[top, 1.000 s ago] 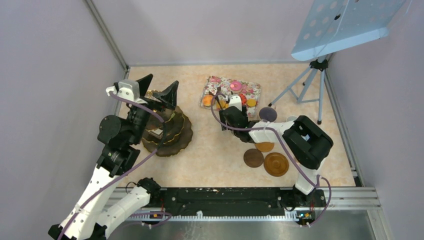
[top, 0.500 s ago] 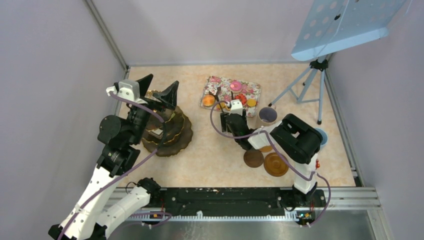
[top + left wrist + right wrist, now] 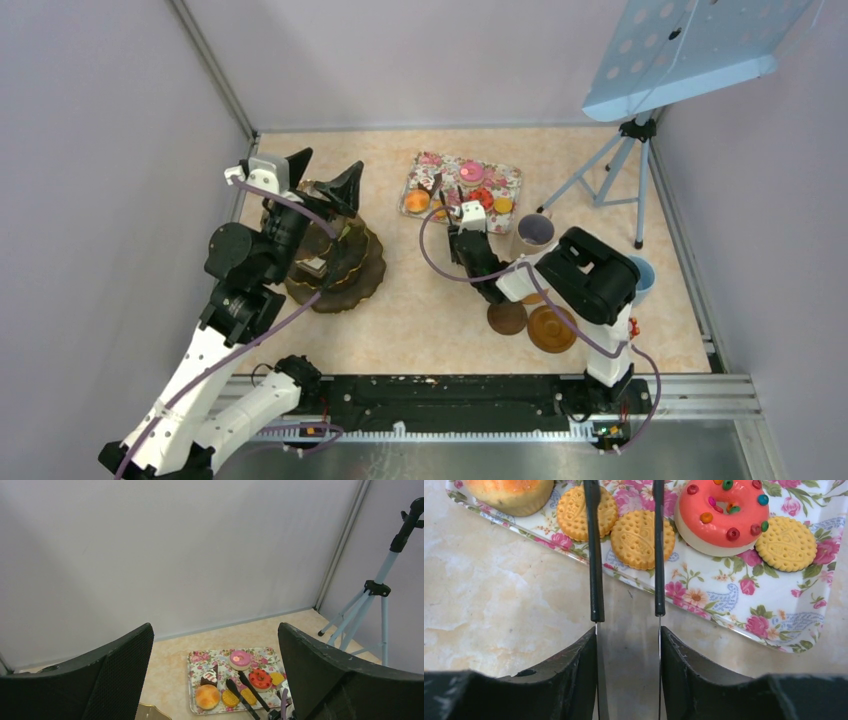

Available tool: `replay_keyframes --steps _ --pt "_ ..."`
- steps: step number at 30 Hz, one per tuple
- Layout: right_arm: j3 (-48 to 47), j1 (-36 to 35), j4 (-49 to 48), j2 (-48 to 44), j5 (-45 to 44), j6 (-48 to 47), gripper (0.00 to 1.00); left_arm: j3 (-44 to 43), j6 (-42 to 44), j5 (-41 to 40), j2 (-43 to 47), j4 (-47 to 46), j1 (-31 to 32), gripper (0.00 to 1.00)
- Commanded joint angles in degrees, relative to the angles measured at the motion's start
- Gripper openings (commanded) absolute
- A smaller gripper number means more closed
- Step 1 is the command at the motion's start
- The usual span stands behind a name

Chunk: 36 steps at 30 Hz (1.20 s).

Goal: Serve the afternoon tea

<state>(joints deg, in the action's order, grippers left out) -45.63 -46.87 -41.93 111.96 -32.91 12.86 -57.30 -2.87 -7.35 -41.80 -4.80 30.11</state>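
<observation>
Beige marbled tabletop [image 3: 499,595] lies under the right gripper [image 3: 628,635], whose fingers press on the two arms of the black tongs [image 3: 594,555]. Ahead of it, the tong arms cross over two orange biscuits [image 3: 642,539] on the rose-patterned tray [image 3: 724,605]. A coral-red doughnut cake [image 3: 724,510] sits ahead to the right. The left gripper [image 3: 215,630] hangs spread wide, nothing between its fingers, with the tray ahead and below.

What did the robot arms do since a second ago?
The right arm swung its elbow in towards the left, uncovering the light-blue mug. The left gripper, open, drifted slightly right. The right gripper stayed at the tray edge, holding the tongs; cakes and biscuits stayed put.
</observation>
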Motion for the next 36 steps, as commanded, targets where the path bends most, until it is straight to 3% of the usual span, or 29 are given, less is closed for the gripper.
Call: replay_keyframes --steps 1,7,12,21,36 --pt "-0.3 -0.5 3.0 -4.4 2.5 -2.0 0.43 0.5 0.1 -0.5 -0.3 -2.8 -0.2 0.99" --pt "-3.4 0.0 12.8 -9.9 7.7 -0.7 0.42 0.5 -0.1 0.0 -1.0 -2.7 -0.1 0.99" --pt "-11.5 1.5 30.0 -11.8 13.3 3.6 0.35 0.4 -0.1 0.0 -1.2 -2.6 -0.1 0.99" --pt "-24.5 4.2 49.7 -11.9 18.0 13.9 0.35 0.4 -0.5 0.6 -0.1 -2.7 -0.1 0.99" --pt "-41.6 4.3 64.1 -4.3 18.3 24.9 0.46 0.2 -1.4 2.2 1.3 -2.6 -0.1 0.99"
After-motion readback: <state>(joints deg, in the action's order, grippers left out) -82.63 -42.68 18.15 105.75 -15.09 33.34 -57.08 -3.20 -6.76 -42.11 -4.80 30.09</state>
